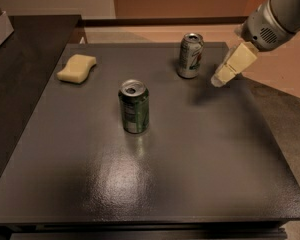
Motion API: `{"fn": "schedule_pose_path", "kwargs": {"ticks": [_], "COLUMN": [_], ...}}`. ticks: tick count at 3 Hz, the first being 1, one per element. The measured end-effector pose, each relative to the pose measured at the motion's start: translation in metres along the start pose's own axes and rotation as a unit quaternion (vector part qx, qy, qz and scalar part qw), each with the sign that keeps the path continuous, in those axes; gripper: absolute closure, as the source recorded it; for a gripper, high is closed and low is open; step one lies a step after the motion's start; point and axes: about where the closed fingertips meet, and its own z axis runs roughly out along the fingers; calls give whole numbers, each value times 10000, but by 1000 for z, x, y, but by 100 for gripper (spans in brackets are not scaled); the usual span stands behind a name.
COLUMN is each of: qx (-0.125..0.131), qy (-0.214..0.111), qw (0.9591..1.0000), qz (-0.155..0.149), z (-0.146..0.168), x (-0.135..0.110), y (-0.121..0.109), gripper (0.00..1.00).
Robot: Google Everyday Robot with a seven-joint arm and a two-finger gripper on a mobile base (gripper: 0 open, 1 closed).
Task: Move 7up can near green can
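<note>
The 7up can (pixel 190 55), silver-white with green and red marks, stands upright near the far edge of the dark table (pixel 200 149). The green can (pixel 134 107), dark green with a silver top, stands upright near the table's middle, left and nearer than the 7up can. My gripper (pixel 221 78) hangs from the grey arm at the upper right, just right of the 7up can and apart from it, above the table. It holds nothing that I can see.
A pale yellow sponge (pixel 77 68) lies at the far left of the table. A darker counter (pixel 20 74) runs along the left side. Tan floor lies beyond the table's far and right edges.
</note>
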Motion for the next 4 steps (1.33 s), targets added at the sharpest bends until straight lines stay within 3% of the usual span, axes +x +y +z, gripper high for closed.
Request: {"fn": "schedule_pose_path", "kwargs": {"ticks": [2,4], "qx": [-63,-98], "qy": [-383,-708], "qw": [9977,9952], "qz": [549,675], "z": [53,85], "x": [-13,-36], "y": [-29,-45], "gripper": [0,0]}}
